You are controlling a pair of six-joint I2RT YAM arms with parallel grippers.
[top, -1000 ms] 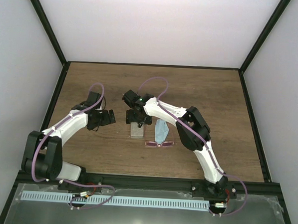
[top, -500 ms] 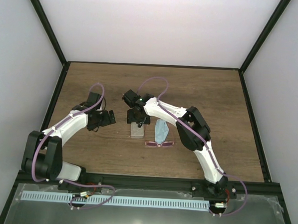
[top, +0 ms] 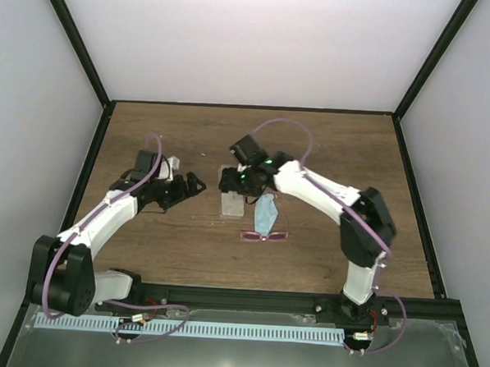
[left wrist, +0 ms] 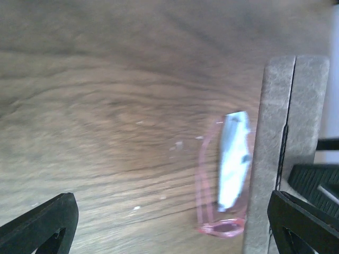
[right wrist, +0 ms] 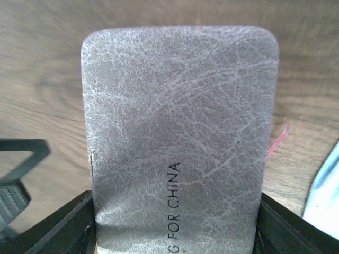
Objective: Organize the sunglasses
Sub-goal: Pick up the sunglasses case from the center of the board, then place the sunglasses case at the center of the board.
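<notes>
Right pincer [top: 230,184] clasps the case [top: 228,206]; left pincer [top: 194,183] is released, empty. Sunglasses [top: 264,235] lie on the worktop [top: 353,156], base-side and right of the right pincer, long axis crosswise, right arm nearer.

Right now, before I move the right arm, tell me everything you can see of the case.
The case is a grey rectangular slab with rounded corners and a cracked, leather-like skin. Print along one side ends in "FOR CHINA". It is closed: the left wrist view shows its edge with a dark seam between two halves. It is held above mid-table, just left of the cloth and sunglasses. The right gripper clamps its long edges.
</notes>
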